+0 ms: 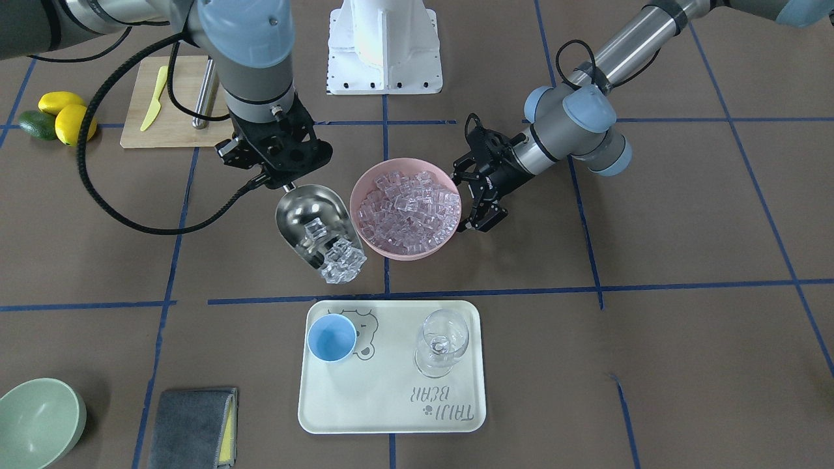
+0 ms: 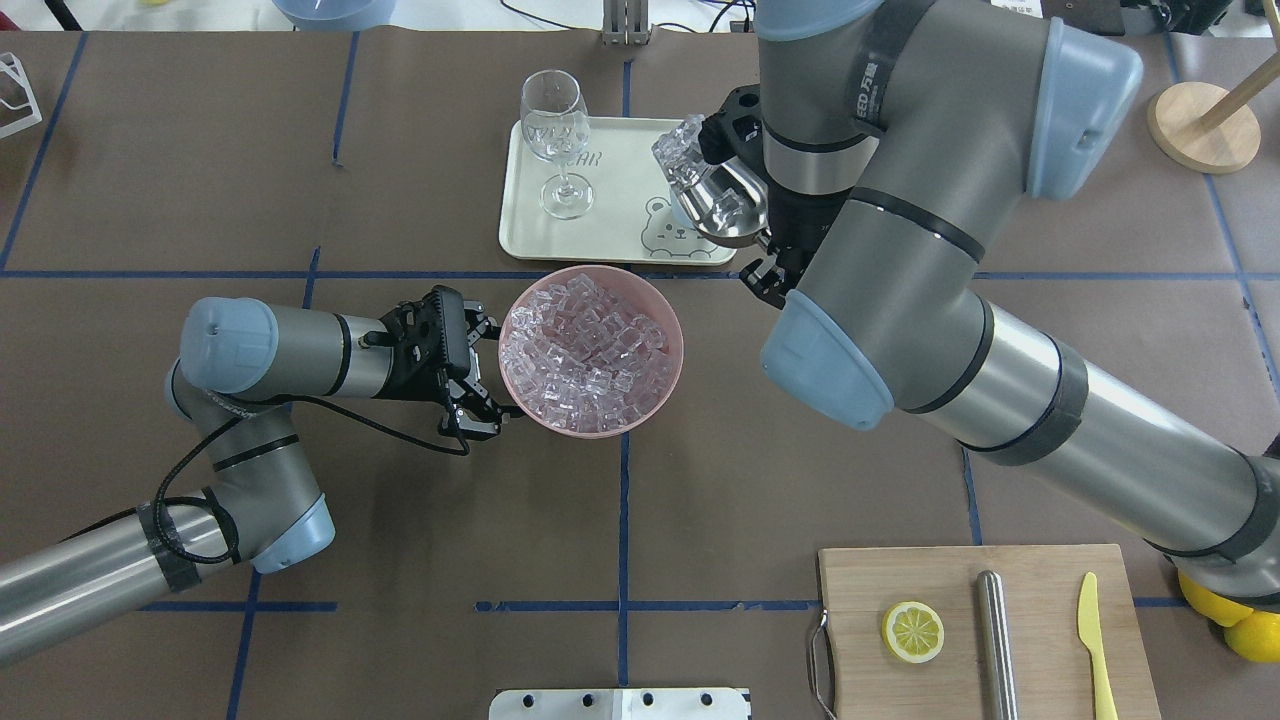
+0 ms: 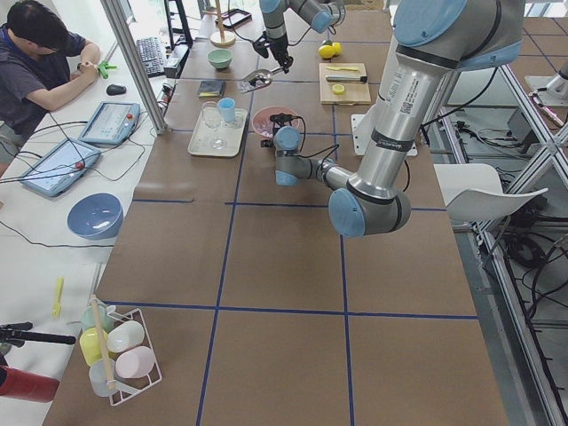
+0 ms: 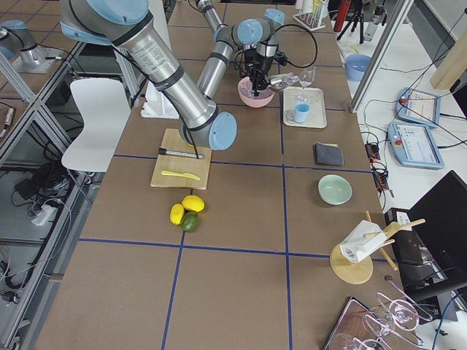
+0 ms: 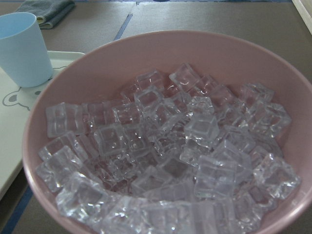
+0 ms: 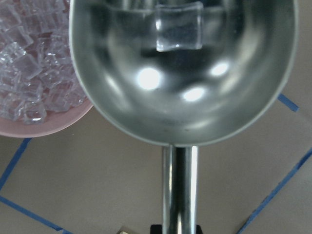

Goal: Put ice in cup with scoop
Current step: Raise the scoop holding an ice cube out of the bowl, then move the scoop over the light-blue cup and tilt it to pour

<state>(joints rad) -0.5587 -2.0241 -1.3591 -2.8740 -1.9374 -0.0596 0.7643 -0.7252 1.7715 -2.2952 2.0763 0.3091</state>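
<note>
My right gripper (image 1: 277, 179) is shut on the thin handle of the steel scoop (image 1: 313, 218). It holds the scoop in the air beside the pink bowl (image 1: 357, 195), mouth tilted toward the tray. Several clear ice cubes (image 1: 340, 262) sit at the scoop's lip; one cube (image 6: 178, 27) shows in the right wrist view. The light blue cup (image 1: 331, 337) stands empty on the tray (image 1: 391, 404), just beyond the scoop's lip. The bowl is full of ice (image 1: 407, 208). My left gripper (image 1: 470, 195) is open, its jaws spread against the bowl's side. The right arm hides the cup in the overhead view.
A clear wine glass (image 1: 443, 342) stands on the tray beside the cup. A green bowl (image 1: 39, 420) and a grey cloth (image 1: 192, 426) lie by the table's far edge. A cutting board (image 1: 169, 98) with a yellow knife and a steel cylinder (image 1: 205, 91), and lemons (image 1: 65, 117), lie behind my right arm.
</note>
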